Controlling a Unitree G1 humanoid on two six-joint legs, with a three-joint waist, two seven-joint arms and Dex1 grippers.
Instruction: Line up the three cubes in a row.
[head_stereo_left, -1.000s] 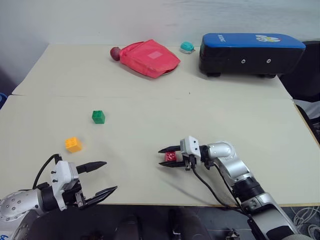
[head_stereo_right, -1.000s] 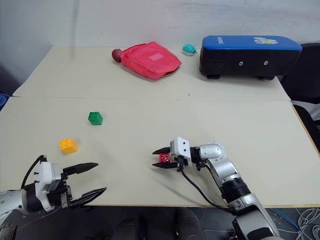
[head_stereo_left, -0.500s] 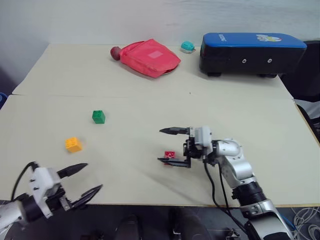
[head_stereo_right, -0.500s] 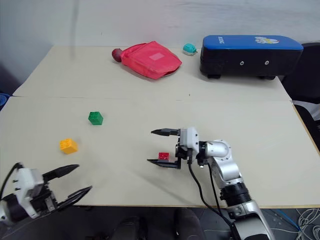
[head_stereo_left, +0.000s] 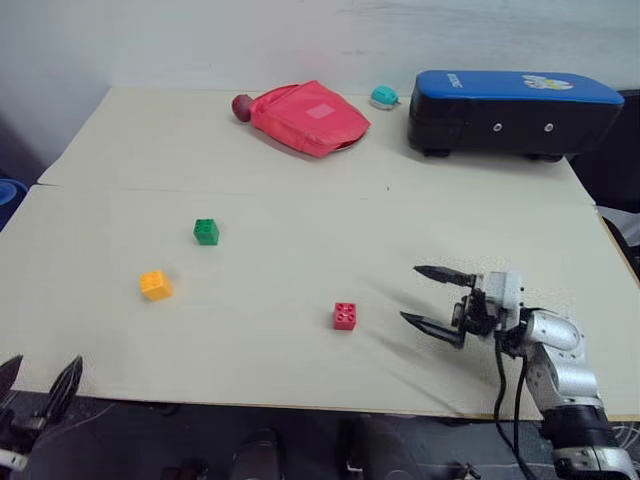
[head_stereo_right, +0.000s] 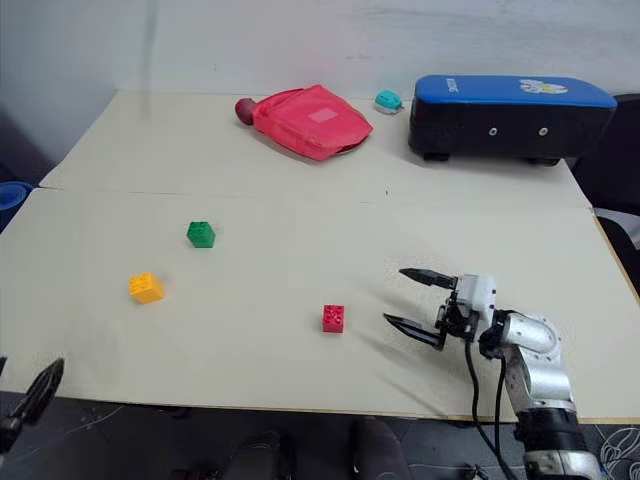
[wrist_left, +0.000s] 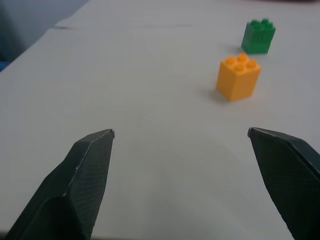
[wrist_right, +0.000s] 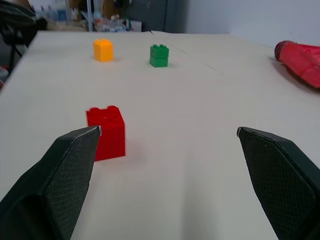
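The red cube (head_stereo_left: 344, 316) is sitting studs-up on the bare desk (head_stereo_left: 300, 200), near the front edge and a little right of the middle, with nothing touching it. The right gripper (head_stereo_left: 436, 297) is hovering just to the right of it, apart from it, pointing back toward the cube with its two black fingers spread wide and holding nothing. In the right wrist view the red cube is lying just beyond one of the fingertips (wrist_right: 92, 132), off to that side and not between the two.

The green cube (head_stereo_left: 206, 231) is resting further back and to the left, and the yellow-orange cube (head_stereo_left: 155, 285) is lying nearer the front and a little further left, close to the green one but not touching it. The three cubes are standing apart from one another, the red one well away from the other two, and they are not forming a straight row.

The left gripper (wrist_left: 182, 137) is hanging at the front left corner, just off the desk's front edge, its fingers spread wide and empty. From the left wrist view the yellow-orange cube and the green cube are lying ahead of it, closer to one finger than the other.

At the back of the desk a red pouch (head_stereo_left: 308, 117) is lying beside a dark red ball (head_stereo_left: 241, 106). A small teal round object (head_stereo_left: 384, 96) is sitting between the pouch and a long black case with a blue top (head_stereo_left: 515, 110).
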